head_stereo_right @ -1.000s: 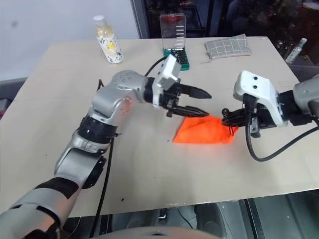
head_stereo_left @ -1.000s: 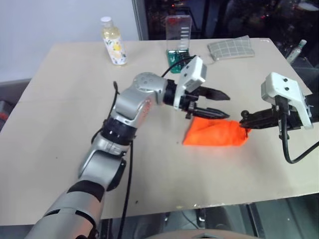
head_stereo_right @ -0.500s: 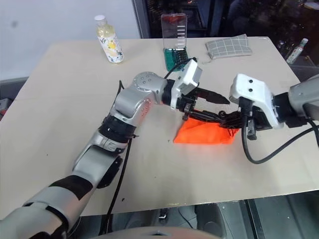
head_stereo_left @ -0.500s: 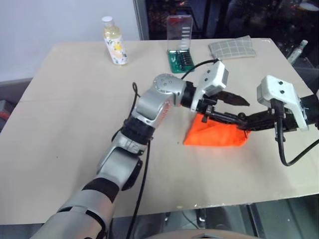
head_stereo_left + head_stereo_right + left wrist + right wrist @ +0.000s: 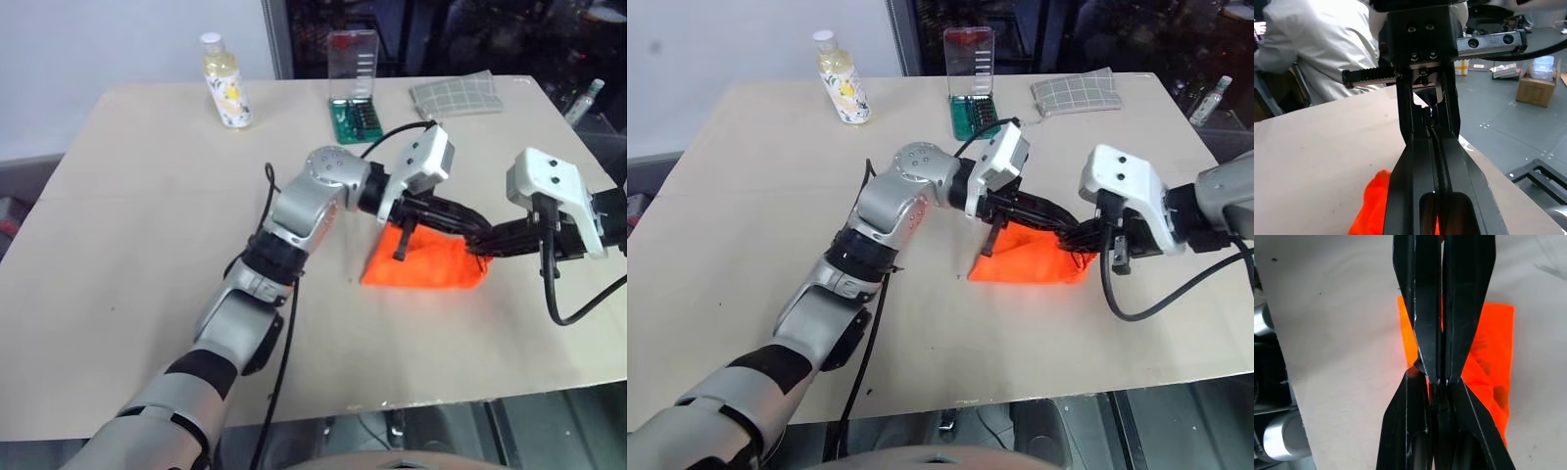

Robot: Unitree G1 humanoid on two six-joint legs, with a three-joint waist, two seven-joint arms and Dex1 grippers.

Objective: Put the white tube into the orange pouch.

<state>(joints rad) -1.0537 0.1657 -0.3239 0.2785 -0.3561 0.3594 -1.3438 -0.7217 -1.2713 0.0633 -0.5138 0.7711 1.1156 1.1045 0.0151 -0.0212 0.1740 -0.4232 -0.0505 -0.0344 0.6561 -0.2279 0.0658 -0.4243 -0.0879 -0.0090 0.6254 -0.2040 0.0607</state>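
Orange pouch (image 5: pixel 426 264) lies crumpled on the table (image 5: pixel 127 245), near its right front. Left gripper (image 5: pixel 468 223) and right gripper (image 5: pixel 477 241) meet tip to tip at its upper edge, both pinched closed on the fabric there. Behind: yellowish bottle (image 5: pixel 222 81), clear case (image 5: pixel 353 86), checked cloth (image 5: pixel 455 95).

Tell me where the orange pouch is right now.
In the left eye view the orange pouch lies on the table, right of centre, under the meeting tips of the left gripper and right gripper, nearer than the green bit case.
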